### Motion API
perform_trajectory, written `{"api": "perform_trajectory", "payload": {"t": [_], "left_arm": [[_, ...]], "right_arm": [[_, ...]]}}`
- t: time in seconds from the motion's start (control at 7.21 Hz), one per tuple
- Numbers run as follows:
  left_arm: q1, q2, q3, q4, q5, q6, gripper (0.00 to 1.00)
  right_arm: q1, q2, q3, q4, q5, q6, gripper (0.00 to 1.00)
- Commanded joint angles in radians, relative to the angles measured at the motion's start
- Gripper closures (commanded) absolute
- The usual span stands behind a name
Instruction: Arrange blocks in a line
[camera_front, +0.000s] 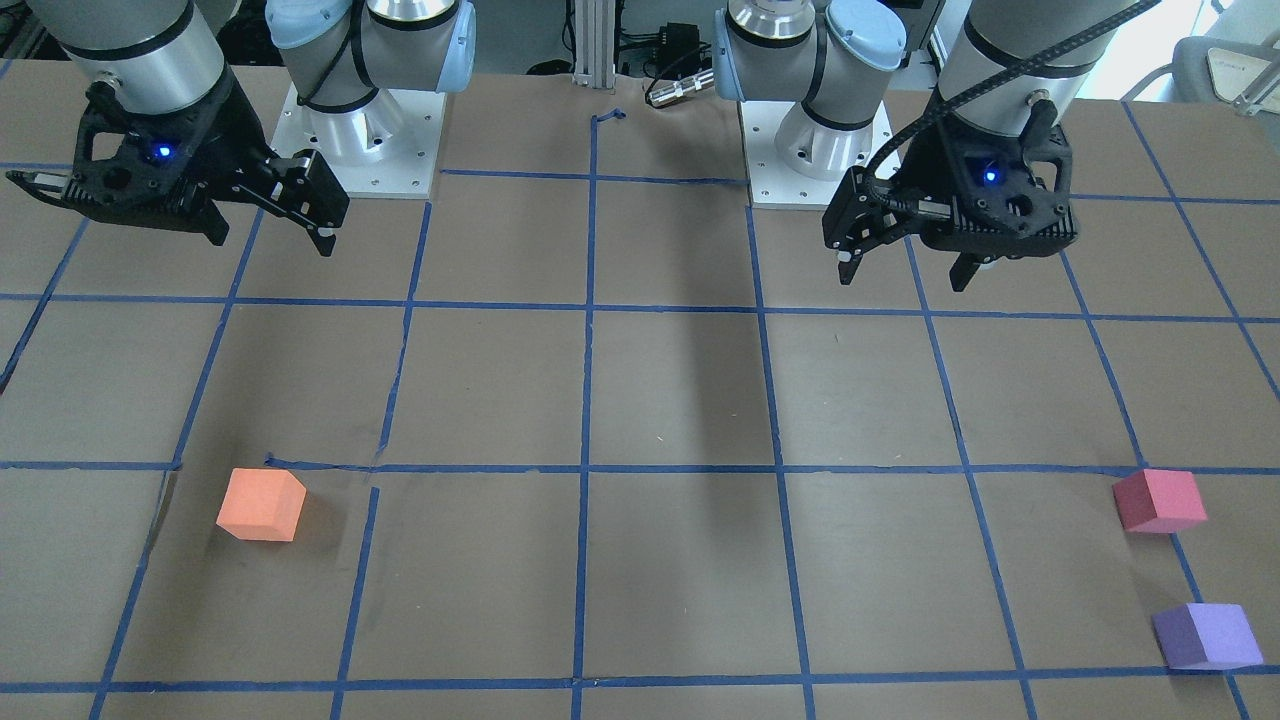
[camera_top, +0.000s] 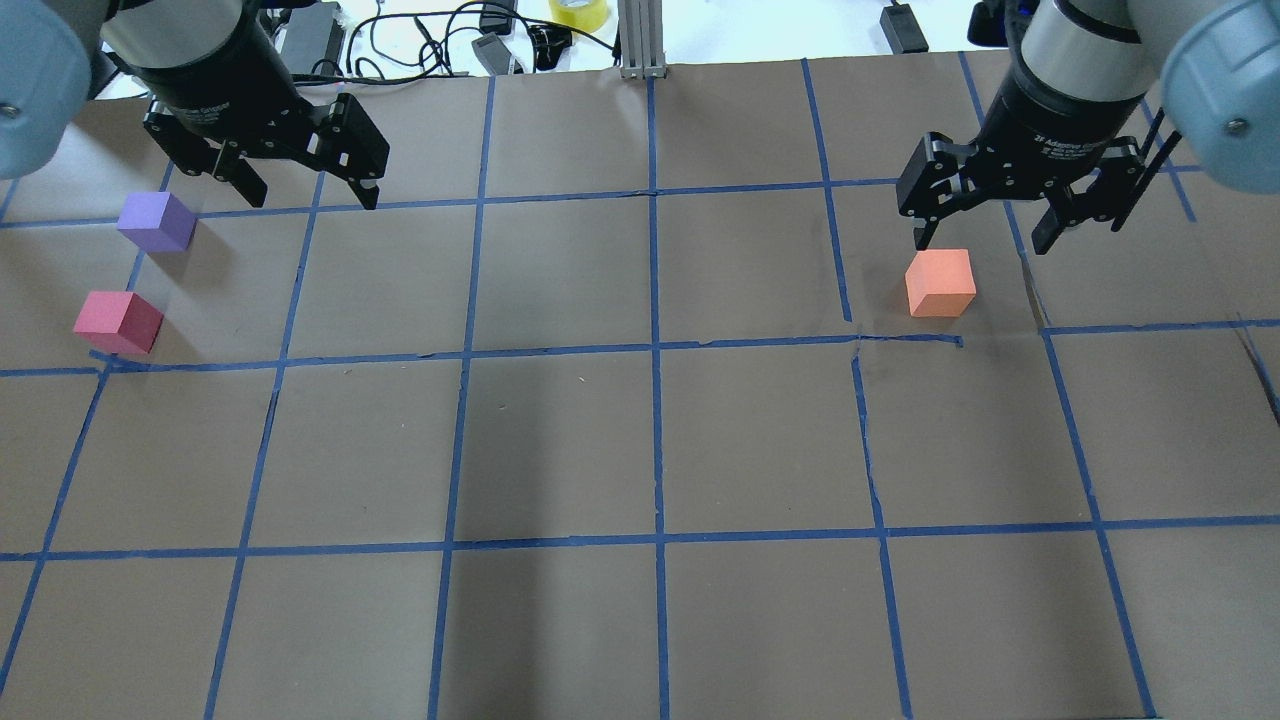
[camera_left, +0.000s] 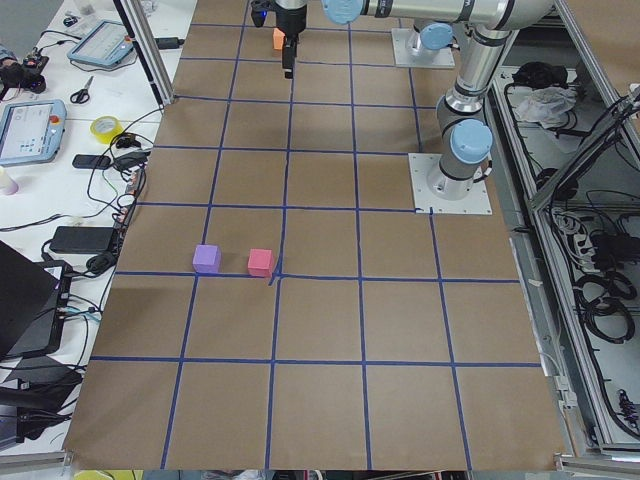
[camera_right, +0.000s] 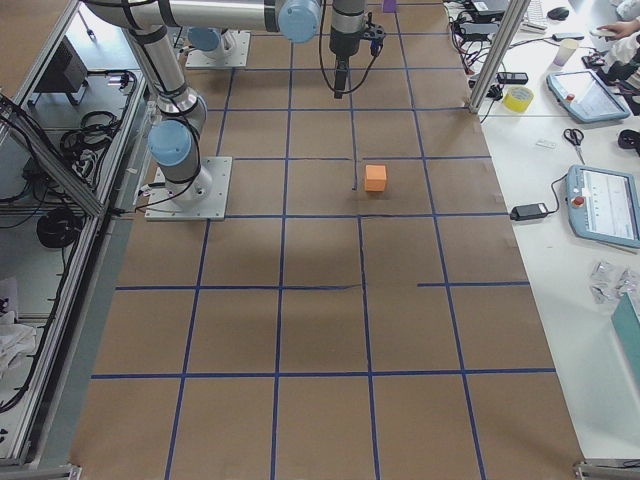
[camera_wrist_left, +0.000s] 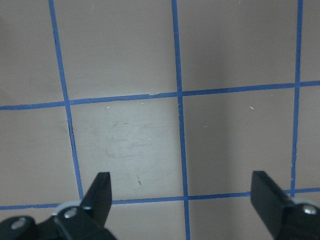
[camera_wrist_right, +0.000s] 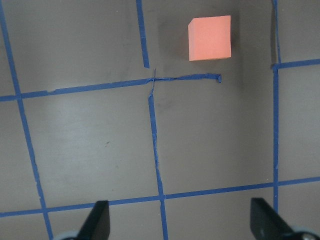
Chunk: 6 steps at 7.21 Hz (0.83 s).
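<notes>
The orange block lies alone on the robot's right side of the table. The pinkish-red block and the purple block lie a little apart on the robot's left side. My right gripper is open, empty and held high, with the orange block ahead of it. My left gripper is open, empty and held high over bare table, to the inside of the purple block.
The brown table carries a blue tape grid, with torn tape next to the orange block. The two arm bases stand at the robot's edge. Cables and a tape roll lie past the far edge.
</notes>
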<state>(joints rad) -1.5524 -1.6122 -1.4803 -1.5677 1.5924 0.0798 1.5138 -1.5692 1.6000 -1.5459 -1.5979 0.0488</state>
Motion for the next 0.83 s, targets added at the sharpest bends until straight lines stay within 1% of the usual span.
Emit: {"api": "perform_trajectory", "payload": {"t": [0.0, 0.14, 0.28, 0.55, 0.69], "left_arm": [[0.0, 0.0, 0.0, 0.0, 0.0, 0.0, 0.0], [0.0, 0.0, 0.0, 0.0, 0.0, 0.0, 0.0], [0.0, -0.008, 0.0, 0.002, -0.002, -0.003, 0.0], [-0.002, -0.006, 0.002, 0.002, -0.002, -0.005, 0.0], [0.0, -0.011, 0.005, 0.003, -0.003, -0.005, 0.0]], "right_arm": [[-0.029, 0.064, 0.001, -0.012, -0.071, -0.001, 0.0], [-0.068, 0.067, 0.001, -0.013, -0.065, -0.006, 0.0], [-0.084, 0.089, 0.001, -0.057, -0.07, -0.007, 0.0], [-0.092, 0.191, 0.001, -0.225, -0.062, -0.178, 0.0], [-0.095, 0.24, 0.001, -0.271, -0.057, -0.181, 0.0]]}}
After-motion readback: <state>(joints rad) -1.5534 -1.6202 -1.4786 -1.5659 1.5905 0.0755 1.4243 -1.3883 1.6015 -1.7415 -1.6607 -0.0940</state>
